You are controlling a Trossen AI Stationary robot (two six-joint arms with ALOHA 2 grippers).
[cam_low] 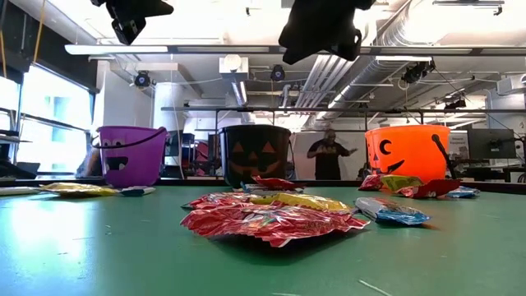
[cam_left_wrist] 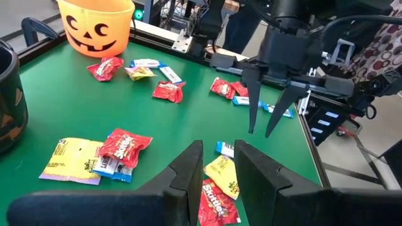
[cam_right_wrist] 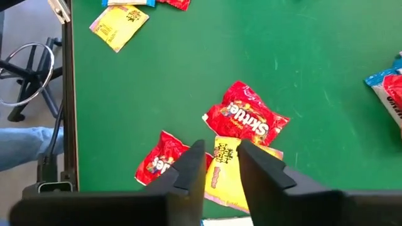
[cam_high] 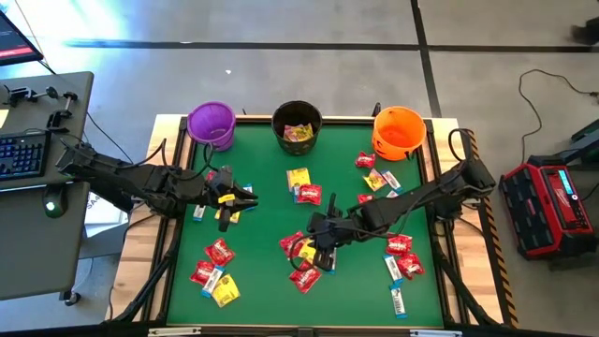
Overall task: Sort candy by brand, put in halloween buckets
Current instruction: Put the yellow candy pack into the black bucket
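Note:
Candy (cam_high: 301,251) lies scattered over the green table (cam_high: 262,281): red, yellow and white-and-blue packets. At the far edge stand three halloween buckets: purple (cam_high: 211,124), black (cam_high: 297,124) with candy inside, and orange (cam_high: 398,131). My right gripper (cam_high: 323,245) hangs over the middle pile, open, with a yellow packet (cam_right_wrist: 226,169) below the gap and red packets (cam_right_wrist: 248,119) beside it. My left gripper (cam_high: 229,198) hovers left of centre, fingers (cam_left_wrist: 188,169) slightly apart and holding nothing. In the left wrist view the right gripper (cam_left_wrist: 261,133) shows empty.
A grey side desk with a keyboard (cam_high: 23,154) stands to the left, and a red device (cam_high: 552,201) sits on the floor to the right. A wooden rim (cam_high: 454,253) borders the table. A person (cam_low: 329,154) stands far behind the buckets.

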